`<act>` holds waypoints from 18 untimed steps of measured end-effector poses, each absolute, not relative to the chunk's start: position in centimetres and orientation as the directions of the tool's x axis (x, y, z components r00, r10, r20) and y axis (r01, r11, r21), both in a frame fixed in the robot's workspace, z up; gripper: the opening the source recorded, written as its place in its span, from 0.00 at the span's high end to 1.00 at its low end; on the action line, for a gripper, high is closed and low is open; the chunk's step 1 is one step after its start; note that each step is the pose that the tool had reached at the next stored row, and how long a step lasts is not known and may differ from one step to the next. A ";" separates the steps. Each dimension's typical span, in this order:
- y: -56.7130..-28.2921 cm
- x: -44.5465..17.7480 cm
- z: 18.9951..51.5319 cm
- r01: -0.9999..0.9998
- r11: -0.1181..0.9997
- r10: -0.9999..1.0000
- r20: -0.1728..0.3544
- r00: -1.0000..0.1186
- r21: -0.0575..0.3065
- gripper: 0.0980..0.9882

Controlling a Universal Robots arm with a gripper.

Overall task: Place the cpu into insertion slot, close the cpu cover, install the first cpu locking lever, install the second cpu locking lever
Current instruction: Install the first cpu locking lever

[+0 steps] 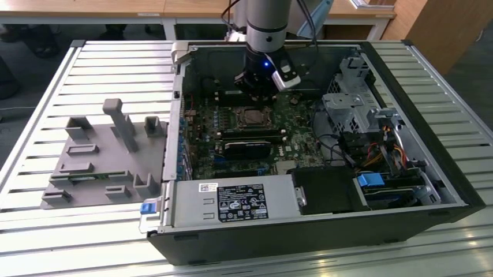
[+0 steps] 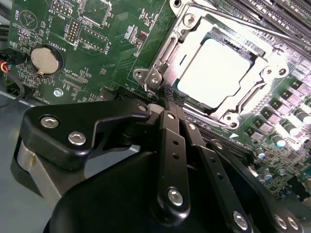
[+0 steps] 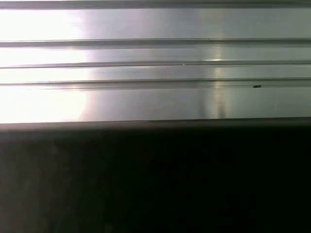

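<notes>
Two steps look done: the small square silver-grey cpu (image 2: 214, 73) sits in the socket of the green motherboard (image 2: 102, 43), with the thin silvery metal cpu cover (image 2: 167, 53) closed around it. The black gripper (image 2: 167, 97), jaws pressed together and empty, hovers at the socket's corner; one thin wire locking lever (image 2: 243, 24) appears unlatched.

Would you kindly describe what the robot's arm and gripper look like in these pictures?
In the exterior view the arm is a silver-grey cylinder with dark cables beside it, ending in a black wrist showing a small blue light. In the second wrist view the gripper is matte black, with flat linkage bars joined by silver screws.
</notes>
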State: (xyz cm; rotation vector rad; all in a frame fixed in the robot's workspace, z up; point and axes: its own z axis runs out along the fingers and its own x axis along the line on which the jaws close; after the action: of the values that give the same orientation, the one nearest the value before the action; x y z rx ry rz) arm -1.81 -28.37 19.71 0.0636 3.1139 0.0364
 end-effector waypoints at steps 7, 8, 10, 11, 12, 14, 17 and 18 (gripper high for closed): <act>-28.3 -1.7 19.6 0.040 0.999 0.041 -0.026 -0.999 0.022 0.99; -28.3 -1.7 19.6 0.040 0.999 0.041 -0.027 -0.999 0.022 0.99; -28.4 -1.7 19.6 0.040 0.999 0.040 -0.026 -0.999 0.024 0.99; -28.4 -1.7 19.6 0.039 0.999 0.040 -0.026 -0.999 0.025 0.99; -28.4 -1.7 19.6 0.039 0.999 0.039 -0.026 -0.999 0.028 0.99; -28.3 -1.7 19.6 0.038 0.999 0.039 -0.026 -0.999 0.034 0.99; -28.4 -1.7 19.6 0.037 0.998 0.038 -0.025 -0.999 0.042 0.99; -28.4 -1.7 19.6 0.037 0.998 0.038 -0.025 -0.999 0.044 0.99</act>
State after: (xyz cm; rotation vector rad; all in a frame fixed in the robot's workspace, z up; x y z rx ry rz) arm -1.73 -28.37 19.60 0.0590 3.1141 0.0675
